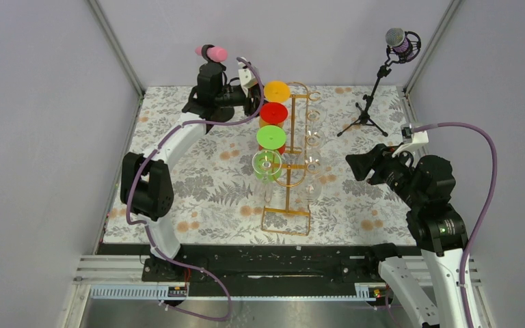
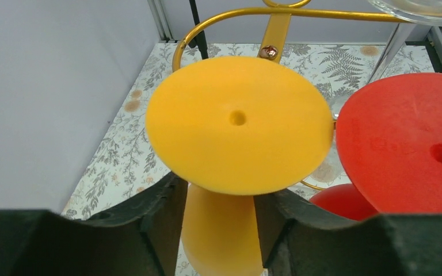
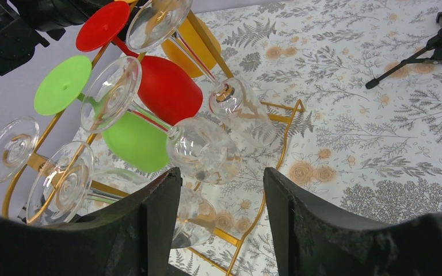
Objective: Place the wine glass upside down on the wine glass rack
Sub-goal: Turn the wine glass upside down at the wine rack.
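The gold wire wine glass rack (image 1: 289, 183) stands mid-table, also seen in the right wrist view (image 3: 284, 140). A yellow wine glass (image 1: 277, 91) hangs upside down at its far left hook, foot up. In the left wrist view its foot (image 2: 239, 123) fills the middle and its bowl (image 2: 221, 230) sits between my left fingers. My left gripper (image 1: 254, 96) (image 2: 217, 207) is shut on that bowl. My right gripper (image 1: 355, 166) (image 3: 221, 190) is open and empty, right of the rack.
Red (image 1: 273, 113) and green (image 1: 271, 137) glasses and several clear ones (image 3: 204, 149) hang upside down on the rack. A microphone on a tripod (image 1: 376, 82) stands at the back right. Grey walls close in the table's sides and back.
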{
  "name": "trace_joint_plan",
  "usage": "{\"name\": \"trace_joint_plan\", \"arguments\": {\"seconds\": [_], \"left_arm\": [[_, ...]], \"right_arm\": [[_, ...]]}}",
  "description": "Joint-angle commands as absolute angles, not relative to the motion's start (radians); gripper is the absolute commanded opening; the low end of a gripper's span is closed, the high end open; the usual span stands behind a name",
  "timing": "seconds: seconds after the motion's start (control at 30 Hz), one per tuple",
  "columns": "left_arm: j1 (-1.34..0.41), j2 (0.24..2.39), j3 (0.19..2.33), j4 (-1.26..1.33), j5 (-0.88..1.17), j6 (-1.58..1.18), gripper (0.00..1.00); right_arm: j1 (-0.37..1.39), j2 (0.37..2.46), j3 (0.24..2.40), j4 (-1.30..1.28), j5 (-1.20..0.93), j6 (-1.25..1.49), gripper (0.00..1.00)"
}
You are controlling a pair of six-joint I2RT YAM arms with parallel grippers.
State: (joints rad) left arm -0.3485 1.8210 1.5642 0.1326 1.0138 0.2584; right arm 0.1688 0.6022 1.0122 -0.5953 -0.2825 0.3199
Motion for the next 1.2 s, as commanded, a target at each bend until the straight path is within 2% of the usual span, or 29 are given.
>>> {"name": "trace_joint_plan", "arguments": {"seconds": [0.0, 0.27, 0.53, 0.7, 0.77, 0.8, 0.83, 0.9, 1.0, 1.17], "left_arm": [[-0.346, 1.809, 1.559, 0.156, 0.981, 0.255, 0.49], [-0.316, 1.778, 1.506, 0.265, 0.979, 0.162, 0.58], [-0.243, 1.748, 1.400, 0.653, 1.062, -0.139, 0.63], [-0.224, 1.725, 1.361, 0.729, 1.082, -0.205, 0.78], [-0.221, 1.704, 1.341, 0.732, 1.080, -0.204, 0.80], [-0.219, 1.692, 1.330, 0.732, 1.075, -0.204, 0.84], [-0.218, 1.678, 1.316, 0.732, 1.067, -0.202, 0.94], [-0.217, 1.637, 1.290, 0.681, 1.036, -0.164, 0.99], [-0.226, 1.504, 1.214, 0.530, 0.873, -0.068, 0.99], [-0.230, 1.259, 1.088, 0.258, 0.396, -0.118, 0.99]], "right_arm": [[0.163, 0.592, 1.006, -0.556, -0.306, 0.333, 0.63], [0.163, 0.590, 0.999, -0.550, -0.311, 0.338, 0.63], [0.163, 0.590, 0.982, -0.535, -0.323, 0.348, 0.63], [0.163, 0.594, 0.982, -0.532, -0.319, 0.351, 0.63], [0.163, 0.594, 0.983, -0.532, -0.313, 0.348, 0.63], [0.163, 0.594, 0.984, -0.531, -0.309, 0.348, 0.63], [0.163, 0.594, 0.983, -0.531, -0.302, 0.347, 0.63], [0.163, 0.594, 0.986, -0.534, -0.283, 0.346, 0.63], [0.163, 0.593, 0.993, -0.559, -0.224, 0.346, 0.63], [0.163, 0.643, 1.024, -0.670, -0.124, 0.373, 0.63]]}}
